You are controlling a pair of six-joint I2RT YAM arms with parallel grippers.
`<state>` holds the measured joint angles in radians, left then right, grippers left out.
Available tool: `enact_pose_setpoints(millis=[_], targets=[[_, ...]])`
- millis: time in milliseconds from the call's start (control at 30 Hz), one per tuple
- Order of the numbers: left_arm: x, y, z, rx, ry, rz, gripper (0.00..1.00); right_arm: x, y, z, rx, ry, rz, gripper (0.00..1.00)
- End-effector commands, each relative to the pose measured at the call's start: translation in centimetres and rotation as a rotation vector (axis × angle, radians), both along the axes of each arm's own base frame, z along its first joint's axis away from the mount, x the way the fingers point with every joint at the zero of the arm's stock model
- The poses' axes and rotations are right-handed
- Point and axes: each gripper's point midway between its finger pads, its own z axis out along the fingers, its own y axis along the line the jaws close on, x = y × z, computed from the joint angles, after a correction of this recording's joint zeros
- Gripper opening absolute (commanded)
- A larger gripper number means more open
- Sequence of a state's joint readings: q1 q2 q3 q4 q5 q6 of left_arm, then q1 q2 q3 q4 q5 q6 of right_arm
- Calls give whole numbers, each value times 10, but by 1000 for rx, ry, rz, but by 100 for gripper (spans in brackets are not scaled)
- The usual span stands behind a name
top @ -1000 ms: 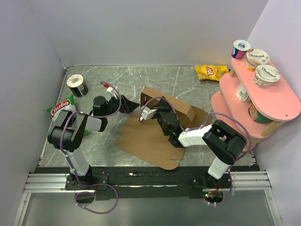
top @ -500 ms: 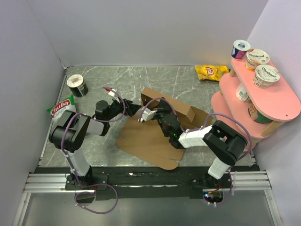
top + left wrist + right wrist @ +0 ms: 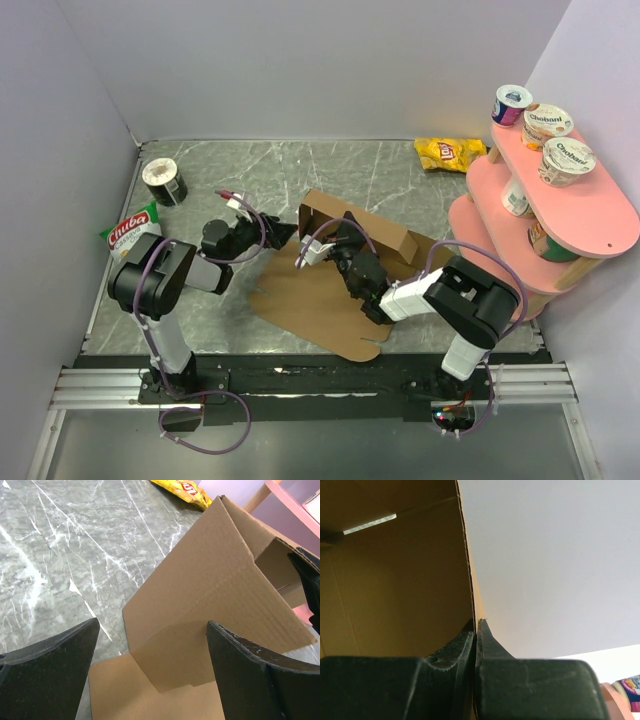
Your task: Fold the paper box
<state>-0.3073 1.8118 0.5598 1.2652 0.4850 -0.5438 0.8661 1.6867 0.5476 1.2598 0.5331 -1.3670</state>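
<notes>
The paper box [image 3: 310,300] lies mid-table just ahead of both arms, barely begun. Most of the brown sheet is flat on the marble table [image 3: 290,170], with one long wall and a short end panel raised along its far edge. My right gripper [image 3: 476,630] is pinched tight on the top edge of an upright panel. My left gripper [image 3: 152,630], spread wide and holding nothing, faces the outside of that raised wall. By my reckoning, the other walls, flaps and tabs all remain to be folded. A yellow chip bag [image 3: 450,152] and a pink shelf [image 3: 590,215] of yogurt cups sit well apart, far right.
</notes>
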Motion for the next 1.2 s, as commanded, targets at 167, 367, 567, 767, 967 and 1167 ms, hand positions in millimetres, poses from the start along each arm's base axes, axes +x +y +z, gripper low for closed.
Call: enact_pose_setpoints(millis=[167, 367, 567, 767, 967, 1167], targets=[[-2, 13, 23, -65, -69, -10, 97, -7, -11, -18, -62, -1, -42, 3], [-1, 15, 15, -26, -35, 15, 91, -9, -11, -15, -66, 0, -41, 3], [-15, 12, -10, 97, -42, 28, 94, -9, -7, -12, -45, 17, -26, 4], [-24, 7, -11, 103, -63, -4, 98, -8, -11, -14, -101, -24, -55, 3], [-26, 6, -11, 71, -53, 0, 98, -15, -11, -24, -129, -10, -45, 3], [-27, -2, -4, 63, -95, -31, 100, -19, -10, -32, -182, -30, -60, 2]])
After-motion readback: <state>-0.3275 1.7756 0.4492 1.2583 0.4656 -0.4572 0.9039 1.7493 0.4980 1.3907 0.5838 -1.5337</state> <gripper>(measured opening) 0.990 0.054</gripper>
